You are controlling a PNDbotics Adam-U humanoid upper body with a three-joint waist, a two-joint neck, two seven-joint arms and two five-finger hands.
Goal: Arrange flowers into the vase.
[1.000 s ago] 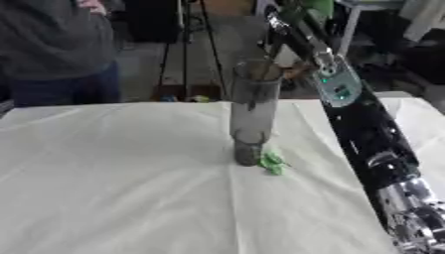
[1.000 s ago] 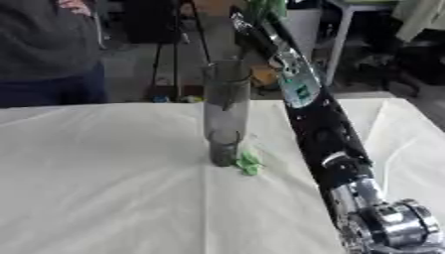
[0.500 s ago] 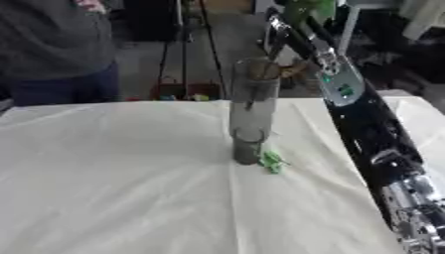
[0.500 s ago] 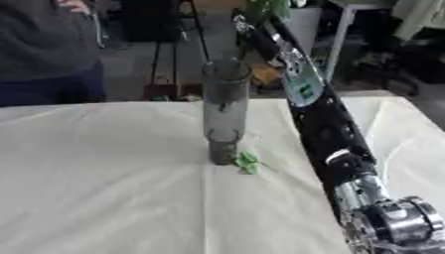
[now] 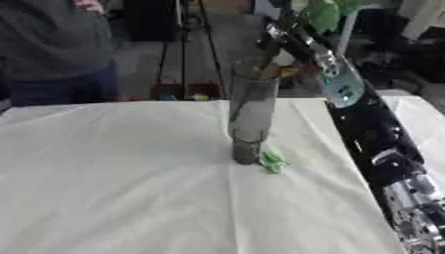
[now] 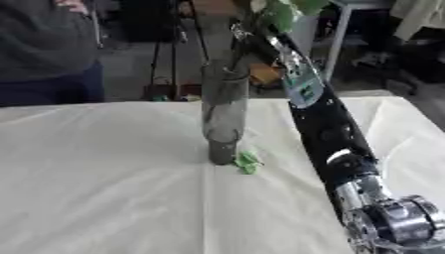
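Observation:
A tall clear glass vase stands upright on the white tablecloth, a little right of the middle. My right arm reaches up from the lower right corner, and its hand is just above and behind the vase's mouth. That hand is shut on a flower stem with green leaves at the top of the picture; the stem's lower end is down inside the vase. A small green leaf piece lies on the cloth, touching the vase's base on its right. My left hand shows in no view.
A person in dark clothes stands beyond the table's far left edge. A tripod and dark furniture stand behind the table. My right forearm crosses the table's right side.
My right hand with the flower has come down a little and closer to the vase's mouth. The vase and the leaf piece have not moved.

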